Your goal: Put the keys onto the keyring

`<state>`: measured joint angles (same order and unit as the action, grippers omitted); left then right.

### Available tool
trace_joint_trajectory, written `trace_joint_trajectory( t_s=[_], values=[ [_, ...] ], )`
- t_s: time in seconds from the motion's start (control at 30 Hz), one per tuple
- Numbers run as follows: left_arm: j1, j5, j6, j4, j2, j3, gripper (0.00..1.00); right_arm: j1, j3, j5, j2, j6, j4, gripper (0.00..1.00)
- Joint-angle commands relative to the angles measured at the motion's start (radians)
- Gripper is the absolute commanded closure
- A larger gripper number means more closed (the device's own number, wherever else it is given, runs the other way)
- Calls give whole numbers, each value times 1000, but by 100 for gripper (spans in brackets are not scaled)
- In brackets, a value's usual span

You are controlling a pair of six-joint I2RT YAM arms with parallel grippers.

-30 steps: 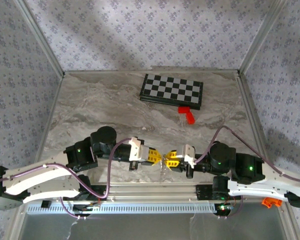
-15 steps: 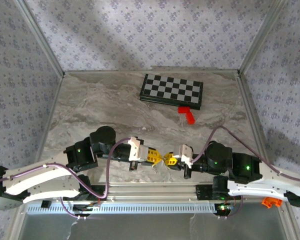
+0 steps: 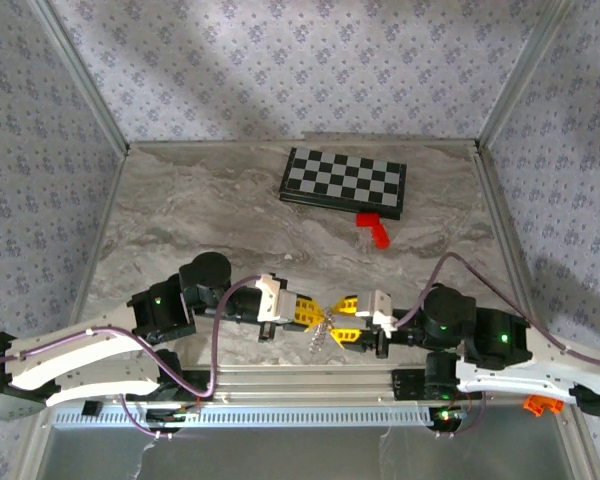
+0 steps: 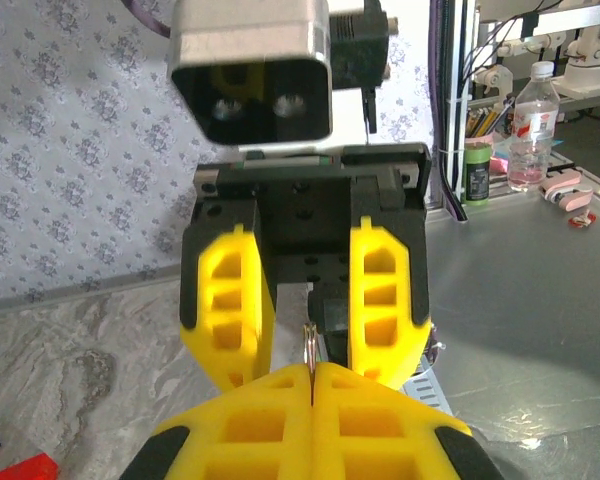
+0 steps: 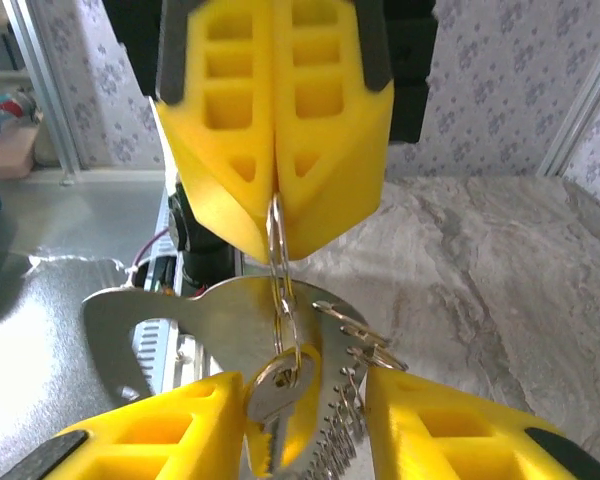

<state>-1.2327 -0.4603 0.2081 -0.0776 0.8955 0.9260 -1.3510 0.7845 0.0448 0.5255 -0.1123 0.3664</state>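
Right wrist view: the keyring (image 5: pixel 280 285), a thin metal loop seen edge-on, hangs from the tips of the left gripper (image 5: pixel 277 210), whose yellow jaws are pressed shut on its upper arc. A silvery key (image 5: pixel 268 393) dangles from the loop's lower end, between the parted jaws of the right gripper (image 5: pixel 342 405), which hold nothing. Threading appears nearly complete. The next move likely calls for confirming that the key sits fully on the loop before the ring is let go. Both arms reach inward and level, tip to tip, high over the table (image 3: pixel 180 230).
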Motion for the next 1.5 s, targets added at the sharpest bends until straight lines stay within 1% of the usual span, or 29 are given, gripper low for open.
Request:
trace_joint_trajectory(
  t_s=[0.0, 0.2, 0.7, 1.07, 1.17, 1.27, 1.33, 1.4, 1.47],
  values=[
    [-6, -14, 1, 45, -16, 4, 100, -4, -17, 28, -31, 13, -54, 61],
    [-7, -12, 1, 52, -12, -3, 100, -4, -45, 47, -47, 4, -126, 61],
    [-6, -18, -8, 65, -6, -13, 100, -2, -86, 72, -58, -6, -221, 70],
    [-7, -23, -10, 67, 6, -10, 100, 0, -107, 61, -56, -3, -244, 87],
    [-7, -24, -12, 71, 7, -13, 100, 1, -110, 44, -56, -3, -251, 92],
    [-7, -29, -17, 72, 13, -14, 100, 2, -110, 14, -56, 5, -239, 99],
    [-7, -19, -18, 60, 23, -12, 100, 3, -103, -19, -56, 6, -213, 100],
    [-6, 22, -8, 14, 37, -4, 99, 3, -88, -48, -59, -10, -184, 100],
    [-7, 74, 2, -27, 43, 2, 92, 4, -66, -81, -53, -6, -149, 100]
  ],
)
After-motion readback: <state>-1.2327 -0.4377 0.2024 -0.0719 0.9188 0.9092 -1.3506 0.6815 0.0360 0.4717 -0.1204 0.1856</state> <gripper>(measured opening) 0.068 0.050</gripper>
